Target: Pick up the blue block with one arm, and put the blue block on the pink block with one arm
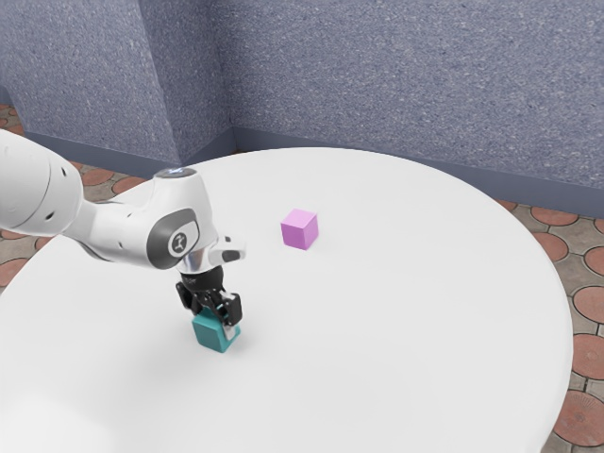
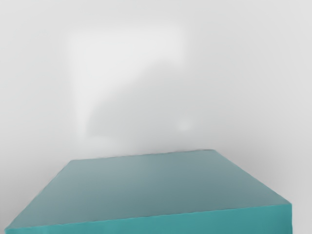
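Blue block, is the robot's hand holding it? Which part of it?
It can't be told. The gripper is right at the top of the blue block, but whether it has really clamped it isn't clear.

The blue block (image 1: pixel 216 337) is partly hidden beneath the arm (image 1: pixel 142 231).

Round white bench (image 1: pixel 425 311); speckled blue-grey wall (image 1: pixel 425 75) behind, dark skirting (image 1: pixel 528 186) at its foot; floor (image 1: pixel 590 260) of reddish round tiles, grey grout.
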